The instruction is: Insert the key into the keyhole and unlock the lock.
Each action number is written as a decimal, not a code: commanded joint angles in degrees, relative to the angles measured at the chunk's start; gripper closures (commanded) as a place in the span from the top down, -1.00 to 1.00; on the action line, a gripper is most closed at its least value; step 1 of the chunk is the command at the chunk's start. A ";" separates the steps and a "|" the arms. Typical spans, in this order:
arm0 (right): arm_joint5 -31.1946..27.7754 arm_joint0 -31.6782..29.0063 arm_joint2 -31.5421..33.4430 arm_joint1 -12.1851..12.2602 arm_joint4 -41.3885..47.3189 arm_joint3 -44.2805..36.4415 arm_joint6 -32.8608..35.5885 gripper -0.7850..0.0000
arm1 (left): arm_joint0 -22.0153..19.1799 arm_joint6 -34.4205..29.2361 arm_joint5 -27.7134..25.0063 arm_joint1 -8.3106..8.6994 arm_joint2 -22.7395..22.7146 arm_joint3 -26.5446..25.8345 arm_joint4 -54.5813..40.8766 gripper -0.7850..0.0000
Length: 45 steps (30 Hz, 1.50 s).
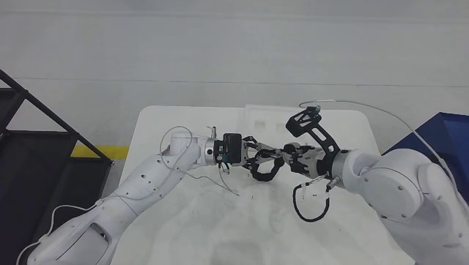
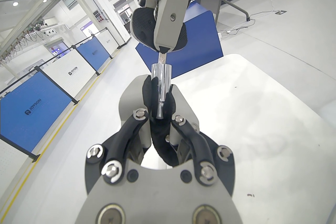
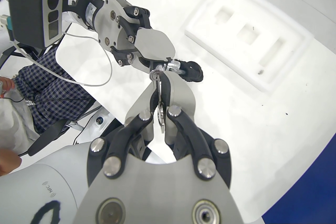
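Above the middle of the white table (image 1: 183,221) my two grippers meet tip to tip. My left gripper (image 2: 158,83) is shut on a chrome cylindrical lock (image 2: 160,88), holding it between black pads with its end facing the other arm. My right gripper (image 3: 159,78) is shut on a flat metal key (image 3: 159,96). The key's blade (image 2: 162,58) enters the keyhole (image 3: 155,75) at the lock's end. In the top view the left gripper (image 1: 255,157) and the right gripper (image 1: 277,159) touch at this joint.
A white foam tray (image 3: 249,46) with several empty recesses lies on the table beyond the grippers. A blue bin (image 1: 447,140) stands off the table's right side and a black rack (image 1: 29,155) off its left. Loose cables hang from both arms.
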 commanded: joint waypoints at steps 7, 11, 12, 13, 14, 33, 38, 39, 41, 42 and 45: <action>-0.11 0.45 -0.33 -0.06 0.26 0.74 0.12 -1.00 | 0.20 0.61 -0.57 -0.10 -0.30 -0.29 0.63 -1.00; -0.47 0.59 -0.52 -0.13 0.97 1.05 -0.23 -1.00 | 0.24 0.78 -0.87 -0.22 -0.43 -0.21 0.59 -1.00; -0.55 0.60 -0.54 -0.14 1.15 1.11 -0.35 -1.00 | 0.33 0.93 -0.90 -0.25 -0.48 -0.13 0.38 -1.00; -0.64 0.60 -0.56 -0.16 1.40 1.18 -0.52 -1.00 | 0.39 1.02 -0.94 -0.29 -0.52 -0.03 0.23 -1.00; -0.66 0.56 -0.53 -0.19 1.82 1.32 -0.84 -1.00 | 0.41 1.14 -1.01 -0.32 -0.56 0.05 0.16 -1.00; -3.34 -0.04 1.33 -0.39 9.51 4.51 -5.90 -1.00 | 0.83 5.97 -2.69 -1.23 -0.83 2.84 -2.84 -1.00; -4.26 0.31 1.35 -0.48 11.26 5.95 -6.87 -0.80 | 0.78 6.73 -3.42 -1.57 -0.91 4.26 -4.11 -1.00; -4.45 0.43 1.30 -0.51 11.59 6.19 -7.15 -0.69 | 0.79 6.88 -3.53 -1.64 -0.92 4.58 -4.37 -1.00; -4.71 0.71 1.25 -0.57 12.04 6.67 -7.62 -0.52 | 0.72 6.99 -3.74 -1.79 -0.90 5.13 -4.67 -1.00; -4.87 0.88 1.26 -0.59 12.21 6.84 -7.84 -0.43 | 0.71 7.06 -3.86 -1.86 -0.88 5.41 -4.83 -1.00; -5.27 1.36 1.39 -0.62 12.68 7.34 -8.29 -0.33 | 0.65 7.20 -4.23 -2.09 -0.80 6.00 -5.27 -1.00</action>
